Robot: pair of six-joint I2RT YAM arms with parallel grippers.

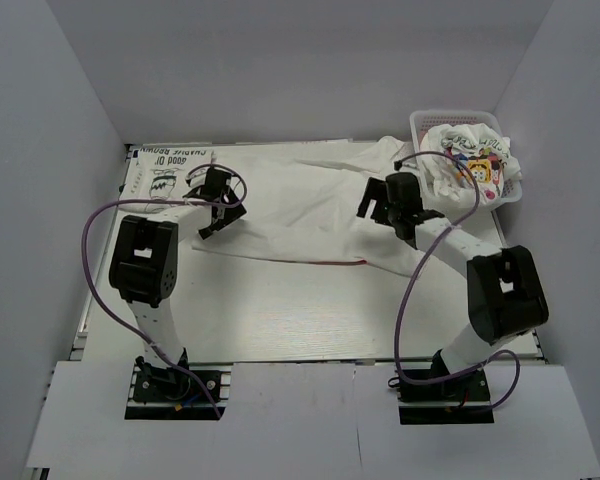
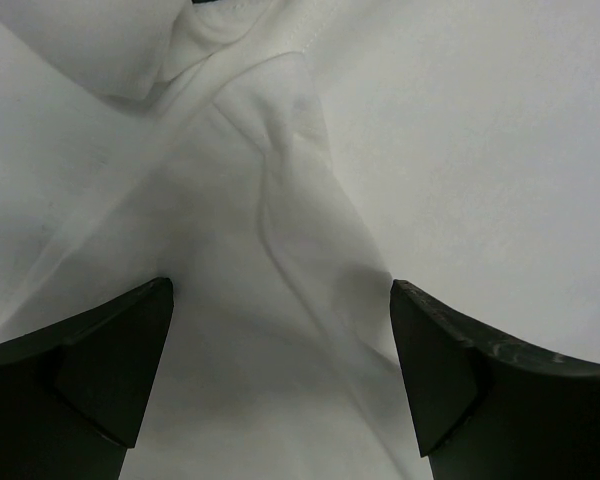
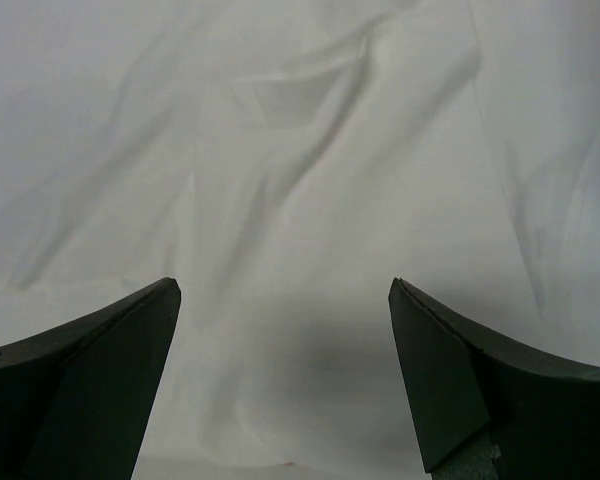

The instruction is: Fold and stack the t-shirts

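The left claw (image 2: 280,290) and right claw (image 3: 285,288) gape fully released, holding nothing, above the spread white t-shirt (image 1: 300,205).

The left arm (image 1: 145,262) bends up from seven o'clock, its left gripper (image 1: 218,218) near ten o'clock of the top view. The right arm (image 1: 500,292) rises from five o'clock, its right gripper (image 1: 377,212) near two o'clock. Both jaws gape wide (tips angled downward).
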